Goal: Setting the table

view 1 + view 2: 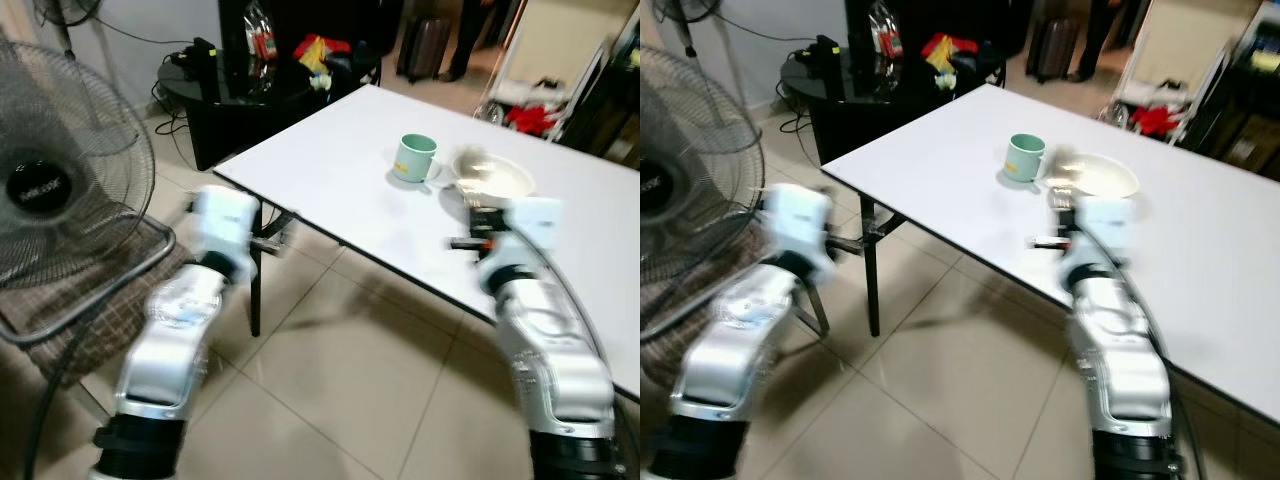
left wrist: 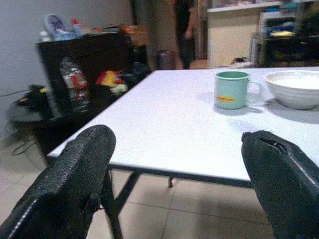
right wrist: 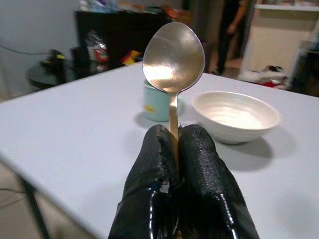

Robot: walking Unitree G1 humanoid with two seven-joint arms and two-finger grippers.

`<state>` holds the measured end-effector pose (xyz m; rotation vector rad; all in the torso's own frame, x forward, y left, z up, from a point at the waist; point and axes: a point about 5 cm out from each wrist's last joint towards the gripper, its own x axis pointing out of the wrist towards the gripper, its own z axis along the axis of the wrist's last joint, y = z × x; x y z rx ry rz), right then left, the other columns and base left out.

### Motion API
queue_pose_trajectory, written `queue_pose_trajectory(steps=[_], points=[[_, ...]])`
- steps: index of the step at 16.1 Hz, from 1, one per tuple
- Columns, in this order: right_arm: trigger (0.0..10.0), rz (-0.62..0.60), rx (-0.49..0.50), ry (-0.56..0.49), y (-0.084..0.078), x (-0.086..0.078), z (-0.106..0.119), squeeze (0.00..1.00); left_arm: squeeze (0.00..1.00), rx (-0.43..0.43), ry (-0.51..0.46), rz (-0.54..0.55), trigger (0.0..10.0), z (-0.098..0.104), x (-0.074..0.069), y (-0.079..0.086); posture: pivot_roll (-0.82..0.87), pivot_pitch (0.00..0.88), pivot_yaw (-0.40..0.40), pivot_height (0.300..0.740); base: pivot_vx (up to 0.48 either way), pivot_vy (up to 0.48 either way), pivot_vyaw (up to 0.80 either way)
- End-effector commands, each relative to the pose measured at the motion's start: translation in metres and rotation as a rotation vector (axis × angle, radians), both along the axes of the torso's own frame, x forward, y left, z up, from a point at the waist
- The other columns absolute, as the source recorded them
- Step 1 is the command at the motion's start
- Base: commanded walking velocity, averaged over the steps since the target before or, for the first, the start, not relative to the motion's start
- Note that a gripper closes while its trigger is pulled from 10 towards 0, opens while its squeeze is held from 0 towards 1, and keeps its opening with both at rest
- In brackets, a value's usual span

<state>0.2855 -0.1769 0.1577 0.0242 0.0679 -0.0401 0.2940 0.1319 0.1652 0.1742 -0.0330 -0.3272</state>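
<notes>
Spoon (image 3: 173,59) is pinched upright in the right gripper (image 3: 177,144) above the white table (image 1: 340,190); left gripper (image 2: 179,174) gapes wide over tiled floor (image 1: 330,400).

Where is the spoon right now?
The spoon is pinched upright in the right claw, held over the white table, just short of the green mug and the white bowl.

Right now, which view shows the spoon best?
Right wrist view: the spoon stands sharp, its handle pinched by the right gripper, bowl end up. In the eye views it is a motion-blurred smear near the white bowl.
</notes>
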Motion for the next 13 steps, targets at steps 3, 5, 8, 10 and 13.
queue_pose_trajectory(steps=[3, 5, 8, 10, 13], points=[[10.0, 0.044, 0.009, -0.026, 0.01, 0.003, 0.007, 0.0, 0.0, 0.015, -0.004, 0.035, 10.0, 0.0, 0.001, 0.01, 0.07, 0.0, -0.079, 0.74, 0.387, 0.0, 0.0], [10.0, 0.055, 0.012, -0.01, 0.012, 0.004, 0.005, 0.0, 0.0, 0.017, -0.004, 0.029, 10.0, 0.0, 0.001, 0.01, 0.07, 0.0, -0.079, 0.74, 0.388, 0.0, 0.0], [10.0, 0.031, 0.012, 0.051, 0.011, 0.004, -0.004, 0.0, 0.0, 0.024, -0.005, 0.021, 10.0, 0.0, 0.001, 0.011, 0.07, 0.0, -0.078, 0.74, 0.39, 0.0, 0.0], [10.0, -0.019, 0.02, 0.096, 0.006, 0.001, -0.012, 0.0, 0.0, 0.032, -0.003, 0.0, 10.0, -0.001, 0.001, 0.01, 0.07, 0.0, -0.073, 0.74, 0.388, 0.0, 0.0], [10.0, -0.08, 0.03, 0.131, -0.002, -0.007, -0.02, 0.0, 0.0, 0.046, 0.001, -0.016, 10.0, -0.003, 0.002, 0.01, 0.06, 0.0, -0.064, 0.74, 0.384, 0.0, -0.47]])
